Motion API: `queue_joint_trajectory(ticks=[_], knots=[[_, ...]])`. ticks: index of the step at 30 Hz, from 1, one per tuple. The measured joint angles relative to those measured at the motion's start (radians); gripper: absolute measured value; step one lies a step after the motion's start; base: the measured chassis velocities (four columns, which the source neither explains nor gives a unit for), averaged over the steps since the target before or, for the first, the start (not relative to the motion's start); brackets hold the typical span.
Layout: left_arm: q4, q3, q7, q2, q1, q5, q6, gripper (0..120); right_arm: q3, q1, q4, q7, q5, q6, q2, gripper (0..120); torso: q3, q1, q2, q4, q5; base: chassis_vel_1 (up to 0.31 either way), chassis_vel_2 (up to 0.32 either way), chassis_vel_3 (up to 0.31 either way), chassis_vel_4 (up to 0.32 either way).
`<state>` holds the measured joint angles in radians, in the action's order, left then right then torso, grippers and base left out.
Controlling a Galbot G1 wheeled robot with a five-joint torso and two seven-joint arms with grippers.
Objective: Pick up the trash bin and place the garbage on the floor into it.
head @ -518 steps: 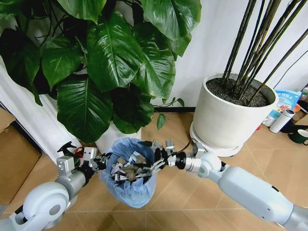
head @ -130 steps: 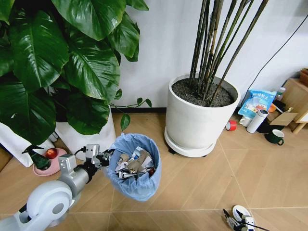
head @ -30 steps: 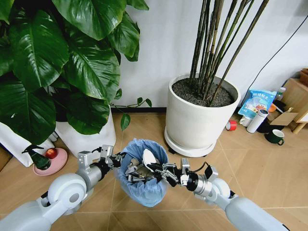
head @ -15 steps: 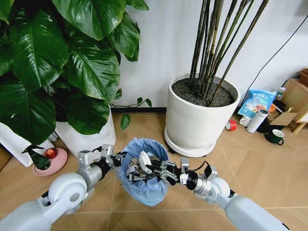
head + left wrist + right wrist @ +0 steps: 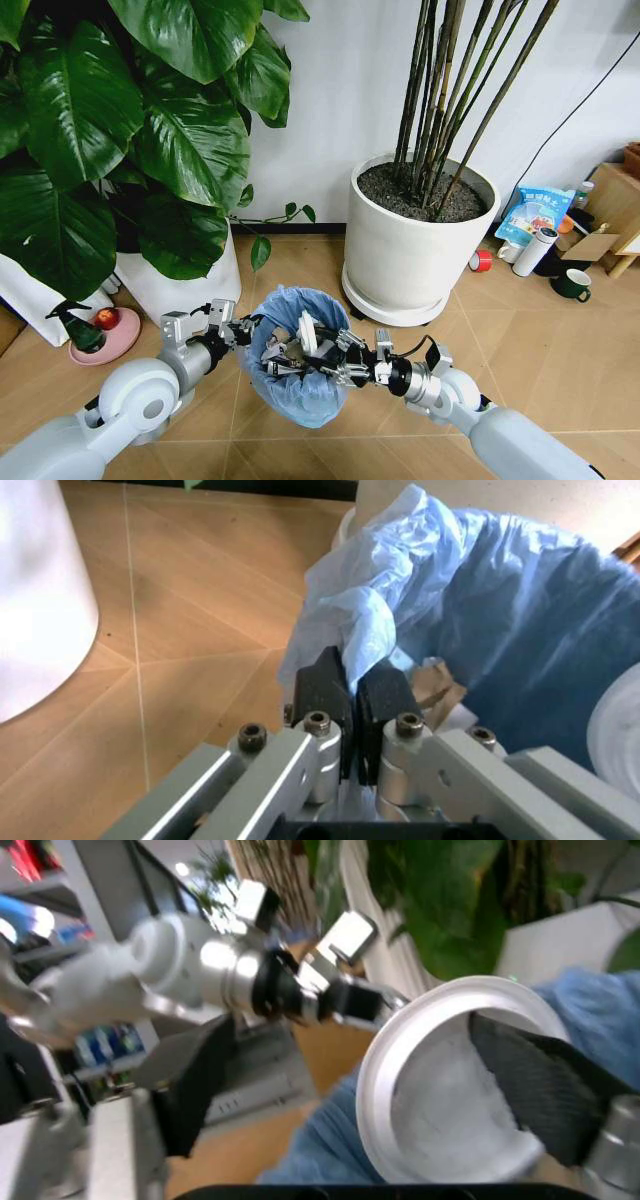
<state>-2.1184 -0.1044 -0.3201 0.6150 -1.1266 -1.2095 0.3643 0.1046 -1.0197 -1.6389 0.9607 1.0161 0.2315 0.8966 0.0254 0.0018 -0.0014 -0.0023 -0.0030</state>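
While held off the floor (image 5: 520, 340) before a big white plant pot (image 5: 410, 250), the trash bin (image 5: 295, 385) is seen lined with a crinkled light-blue bag and heaped with paper scraps (image 5: 275, 360). Its rim is pinched by the left gripper (image 5: 352, 690), jaws pressed together on the bag. Over the opening, the right gripper (image 5: 318, 352) is spread, a white disc (image 5: 440, 1080) resting against one pad.

3 views: 1 high and wide, 2 close at the wrists

The head camera looks forward and down over the trash bin (image 5: 292, 352). The left wrist camera sits just behind its gripper (image 5: 352, 697) at the bin's bag rim; the right wrist camera looks across the white round disc (image 5: 440, 1072) toward the left arm.
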Motion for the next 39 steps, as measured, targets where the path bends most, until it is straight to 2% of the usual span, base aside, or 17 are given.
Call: queue_joint_trajectory(ticks=[2, 3, 8, 15, 21, 24, 25, 28, 29, 32, 33, 34, 36, 37, 39], knots=[[-0.004, -0.009, -0.005, -0.001, -0.005, 0.0, 0.004, 0, -0.026, -0.011, -0.022, -0.041, -0.048, -0.016, -0.034, 98, 0.0, 0.0, 0.0, 0.0, 0.0, 0.0, 0.0, 0.0, 0.0], [-0.006, -0.01, -0.006, 0.0, -0.008, 0.0, 0.006, 0, -0.037, -0.013, -0.036, -0.053, -0.064, -0.024, -0.052, 98, 0.0, 0.0, 0.0, -0.0001, -0.0001, 0.0, 0.0, 0.0, 0.0], [-0.007, -0.015, -0.009, 0.006, -0.014, 0.003, 0.009, 0, -0.063, -0.013, -0.075, -0.07, -0.084, -0.039, -0.102, 100, 0.0, 0.0, 0.0, 0.0, -0.0001, 0.0, 0.0, 0.0, 0.0], [-0.007, -0.026, -0.01, 0.009, -0.028, 0.007, 0.009, 0, -0.092, -0.031, -0.101, -0.074, -0.072, -0.04, -0.116, 100, 0.0, 0.0, 0.0, 0.0, -0.0001, 0.0, 0.0, 0.0, 0.0], [-0.01, -0.056, -0.01, 0.001, -0.059, 0.013, 0.01, 0, -0.159, -0.069, -0.112, -0.121, -0.049, -0.033, -0.117, 100, 0.0, 0.0, 0.0, 0.0, -0.0001, 0.0, 0.0, 0.0, 0.0], [-0.01, -0.095, -0.007, -0.008, -0.11, 0.038, 0.007, 0, -0.256, -0.137, -0.084, -0.173, -0.042, 0.0, -0.111, 100, 0.0, 0.0, 0.0, 0.0002, -0.0002, 0.0, 0.0, 0.0, 0.0], [-0.01, -0.095, -0.007, -0.008, -0.11, 0.038, 0.007, 0, -0.256, -0.137, -0.084, -0.173, -0.042, 0.0, -0.111, 100, 0.0, 0.0, 0.0, 0.0002, -0.0002, 0.0, 0.0, 0.0, 0.0], [-0.012, -0.136, -0.009, -0.017, -0.144, 0.047, 0.002, 0, -0.394, -0.234, -0.069, -0.228, -0.054, 0.004, -0.096, 100, 0.0, 0.0, 0.0, 0.0001, 0.0001, 0.0, 0.0, 0.0, 0.0], [-0.012, -0.136, -0.009, -0.017, -0.144, 0.047, 0.002, 0, -0.394, -0.234, -0.069, -0.228, -0.054, 0.004, -0.096, 100, 0.0, 0.0, 0.0, 0.0001, 0.0001, 0.0, 0.0, 0.0, 0.0], [-0.002, -0.169, -0.009, -0.026, -0.19, 0.079, -0.004, 0, -0.551, -0.356, -0.08, -0.292, -0.067, -0.004, -0.083, 100, 0.0, 0.0, 0.0, 0.0001, 0.0001, 0.0, 0.0, 0.0, 0.0], [-0.002, -0.169, -0.009, -0.026, -0.19, 0.079, -0.004, 0, -0.551, -0.356, -0.08, -0.292, -0.067, -0.004, -0.083, 100, 0.0, 0.0, 0.0, 0.0001, 0.0001, 0.0, 0.0, 0.0, 0.0], [0.006, -0.178, -0.008, -0.028, -0.2, 0.087, -0.005, 0, -0.598, -0.398, -0.092, -0.311, -0.069, -0.009, -0.081, 100, 0.0, 0.0, 0.0, 0.0, 0.0001, 0.0, 0.0, 0.0, 0.0], [0.026, -0.192, -0.008, -0.032, -0.209, 0.093, -0.007, 0, -0.743, -0.513, -0.127, -0.341, -0.093, -0.014, -0.065, 100, 0.0, 0.0, 0.0, 0.0003, -0.0002, 0.0, 0.0, 0.0, 0.0], [0.026, -0.192, -0.008, -0.032, -0.209, 0.093, -0.007, 0, -0.743, -0.513, -0.127, -0.341, -0.093, -0.014, -0.065, 100, 0.0, 0.0, 0.0, 0.0003, -0.0002, 0.0, 0.0, 0.0, 0.0], [0.038, -0.197, -0.006, -0.036, -0.209, 0.094, -0.008, 0, -0.825, -0.586, -0.148, -0.371, -0.111, -0.015, -0.047, 100, 0.0, 0.0, 0.0, 0.0, -0.0003, 0.0, 0.0, 0.0, 0.0]])
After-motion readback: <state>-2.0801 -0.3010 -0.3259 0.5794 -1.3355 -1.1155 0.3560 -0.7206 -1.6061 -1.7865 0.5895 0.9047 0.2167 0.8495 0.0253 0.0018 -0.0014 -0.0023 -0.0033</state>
